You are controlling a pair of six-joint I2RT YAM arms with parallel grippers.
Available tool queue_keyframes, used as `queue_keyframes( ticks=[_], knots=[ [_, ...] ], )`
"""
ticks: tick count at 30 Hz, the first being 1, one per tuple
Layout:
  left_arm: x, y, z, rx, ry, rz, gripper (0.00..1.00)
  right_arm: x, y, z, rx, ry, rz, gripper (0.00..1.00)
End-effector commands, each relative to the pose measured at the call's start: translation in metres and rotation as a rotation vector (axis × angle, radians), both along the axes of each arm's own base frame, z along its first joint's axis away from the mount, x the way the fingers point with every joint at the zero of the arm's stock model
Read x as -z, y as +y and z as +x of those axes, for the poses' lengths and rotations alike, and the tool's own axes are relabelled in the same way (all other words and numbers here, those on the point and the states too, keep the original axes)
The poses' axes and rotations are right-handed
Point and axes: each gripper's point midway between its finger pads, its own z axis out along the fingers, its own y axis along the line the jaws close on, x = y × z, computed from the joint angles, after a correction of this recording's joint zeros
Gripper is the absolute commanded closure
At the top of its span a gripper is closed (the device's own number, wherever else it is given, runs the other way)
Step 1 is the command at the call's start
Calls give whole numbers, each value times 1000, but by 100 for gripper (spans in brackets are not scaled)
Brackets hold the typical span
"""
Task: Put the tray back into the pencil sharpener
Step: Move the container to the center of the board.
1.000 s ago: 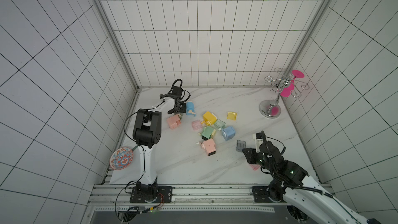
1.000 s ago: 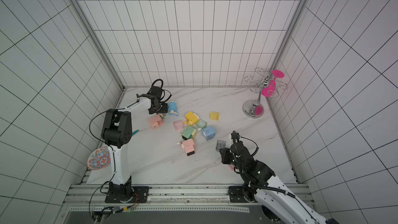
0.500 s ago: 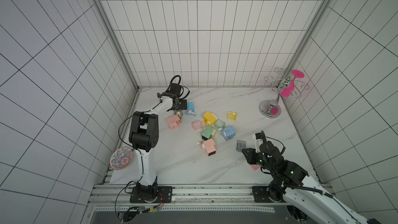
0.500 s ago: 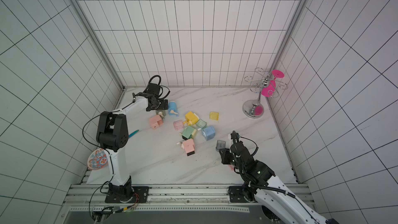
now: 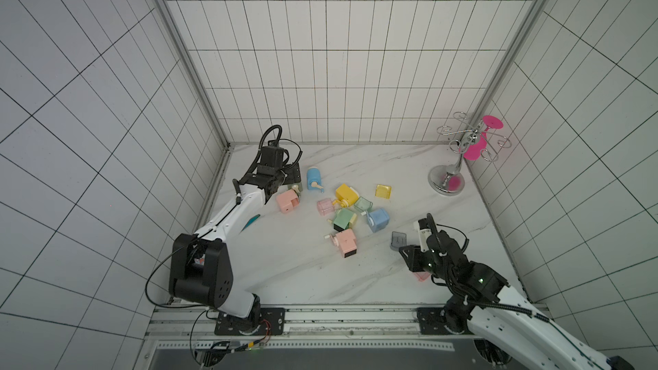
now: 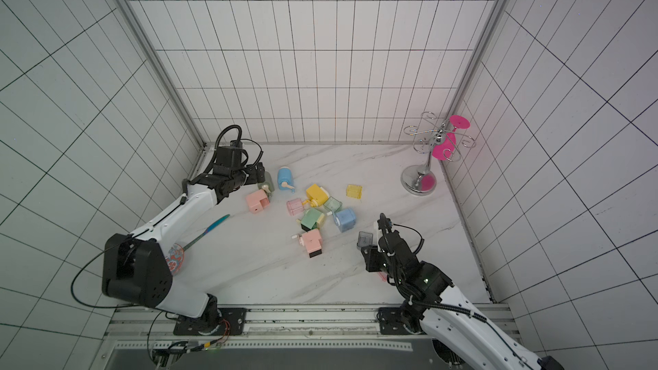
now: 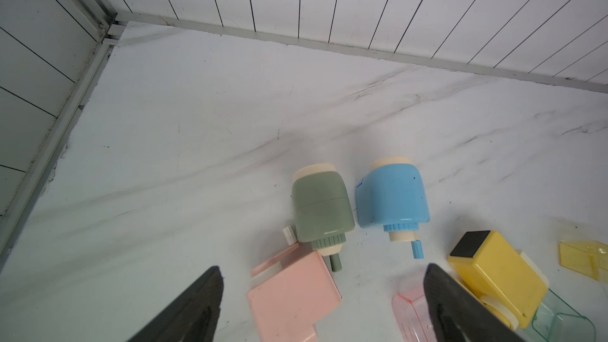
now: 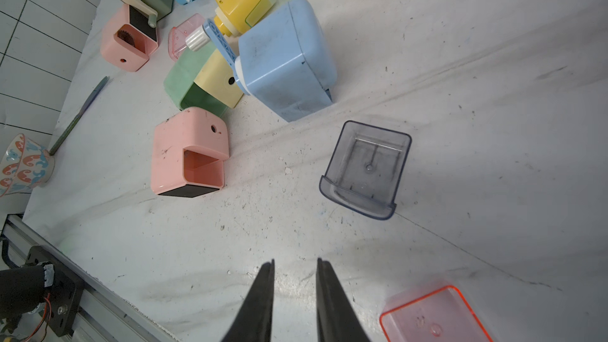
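left hand (image 7: 322,268) spread wide above pink sharpener (image 7: 292,294). right hand (image 8: 296,260) narrowly apart, empty, near grey tray (image 8: 367,169) on table (image 8: 493,93).

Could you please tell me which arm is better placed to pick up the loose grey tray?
Right: the right tool hangs close to the grey tray, slightly open and empty. The left tool is far off, above a pink sharpener.
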Motion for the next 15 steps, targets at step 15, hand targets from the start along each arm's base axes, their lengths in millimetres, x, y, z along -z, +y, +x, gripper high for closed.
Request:
queue_keyframes(
  ticks=[15],
  knots=[
    [-17, -62, -85, 321, -149, -365, 9, -3, -52, 9, 232, 114, -288, 70]
  ],
)
